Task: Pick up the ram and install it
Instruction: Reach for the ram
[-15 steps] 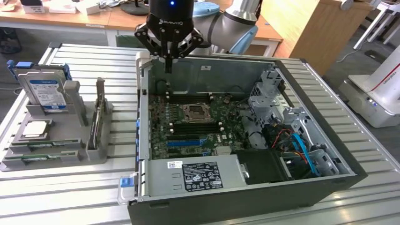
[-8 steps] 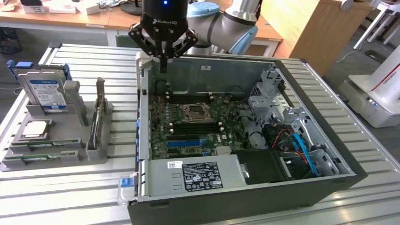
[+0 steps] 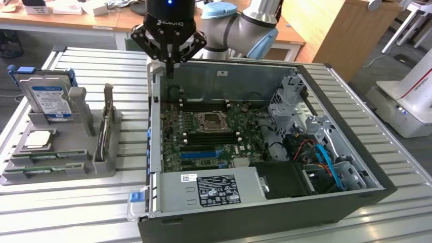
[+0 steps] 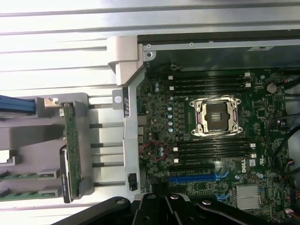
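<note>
The end effector (image 3: 173, 67) is clenched shut and nothing is held in it. It is hung over the far left corner of the open computer case (image 3: 270, 223), as seen in the exterior view. The ram (image 4: 71, 140) is not picked up yet. It is stood on its thin edge in a slot of the gray holder (image 3: 81, 169). The holder is set on the tabletop (image 3: 68, 212) at the exterior view's left, just beside the case. Two green strips (image 3: 40, 161) of ram are stood on edge at the near end of the holder. A hard drive (image 3: 50, 98) is stood at its far end, and a silver chip (image 3: 39, 139) is kept between them. Inside the case, long black slots (image 4: 213, 145) are seen on both sides of the square socket (image 4: 218, 115), and they look empty. The step in hand is judged to be the reach for the ram. For this to be done well, the fingers should be opened wide before they are brought low. They should be turned so that the two flat sides of the ram are pressed, not its ends. The middle of the strip is likely the best place to be gripped, so it is not tipped. The walls of the holder should not be bumped, and the strip should be squeezed gently, since it looks thin and easy to bend.
</note>
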Controlling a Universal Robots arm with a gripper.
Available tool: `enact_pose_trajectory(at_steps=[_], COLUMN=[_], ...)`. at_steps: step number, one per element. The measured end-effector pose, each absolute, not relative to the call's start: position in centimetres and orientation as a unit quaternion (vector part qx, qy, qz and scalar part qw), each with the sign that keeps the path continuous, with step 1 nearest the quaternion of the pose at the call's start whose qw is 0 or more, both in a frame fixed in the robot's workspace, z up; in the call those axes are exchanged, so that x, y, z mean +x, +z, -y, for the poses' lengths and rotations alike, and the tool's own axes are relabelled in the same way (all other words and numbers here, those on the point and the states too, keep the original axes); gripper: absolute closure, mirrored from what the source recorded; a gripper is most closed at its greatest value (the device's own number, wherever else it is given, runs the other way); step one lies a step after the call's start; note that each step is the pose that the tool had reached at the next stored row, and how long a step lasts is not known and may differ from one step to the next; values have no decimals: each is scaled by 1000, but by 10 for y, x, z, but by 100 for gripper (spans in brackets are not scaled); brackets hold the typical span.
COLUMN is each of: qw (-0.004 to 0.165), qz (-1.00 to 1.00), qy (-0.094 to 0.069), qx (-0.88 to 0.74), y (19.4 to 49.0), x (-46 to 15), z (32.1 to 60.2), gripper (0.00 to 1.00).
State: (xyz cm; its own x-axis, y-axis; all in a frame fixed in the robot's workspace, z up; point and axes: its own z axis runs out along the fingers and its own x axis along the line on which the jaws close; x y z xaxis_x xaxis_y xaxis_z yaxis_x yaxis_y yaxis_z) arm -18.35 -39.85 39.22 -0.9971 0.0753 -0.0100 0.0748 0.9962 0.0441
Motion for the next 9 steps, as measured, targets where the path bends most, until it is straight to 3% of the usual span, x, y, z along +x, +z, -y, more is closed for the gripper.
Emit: enact_pose_trajectory(at_steps=[9], qw=[4], qz=[-999], qy=[22], qx=[38], y=[392], x=[-199], z=[398], gripper=[89])
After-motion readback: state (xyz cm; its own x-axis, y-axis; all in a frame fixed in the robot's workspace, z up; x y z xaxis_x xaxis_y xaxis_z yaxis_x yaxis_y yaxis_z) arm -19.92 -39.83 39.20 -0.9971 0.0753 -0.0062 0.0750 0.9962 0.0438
